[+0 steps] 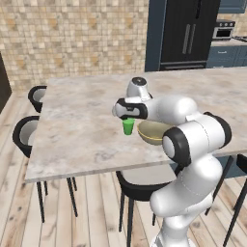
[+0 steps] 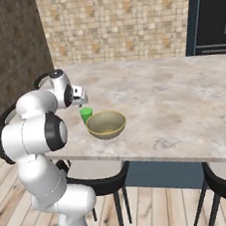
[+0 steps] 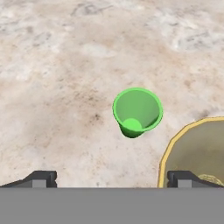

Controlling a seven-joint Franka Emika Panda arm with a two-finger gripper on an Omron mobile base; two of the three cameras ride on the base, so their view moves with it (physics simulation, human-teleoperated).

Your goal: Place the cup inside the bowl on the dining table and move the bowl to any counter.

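The small green cup [image 1: 128, 126] stands upright on the dining table [image 1: 82, 130], just left of the wide olive-tan bowl [image 1: 149, 138] near the table's front edge. My gripper [image 1: 126, 116] hangs open right above the cup, pointing down, with nothing between its fingers. From the right base view the cup [image 2: 86, 114] sits beside the bowl [image 2: 106, 131], under the gripper [image 2: 81, 104]. In the hand view the cup [image 3: 137, 111] is seen from above, ahead of the open gripper [image 3: 113, 179]. The bowl's yellow rim [image 3: 166, 153] curves in at the lower right. Both are empty.
Dark chairs [image 1: 26, 132] stand at the table's left end and one [image 1: 140, 189] is tucked under its front edge beside my base. A tall dark fridge [image 1: 189, 34] and blue cabinets with a counter [image 1: 226, 43] stand behind the table at the right.
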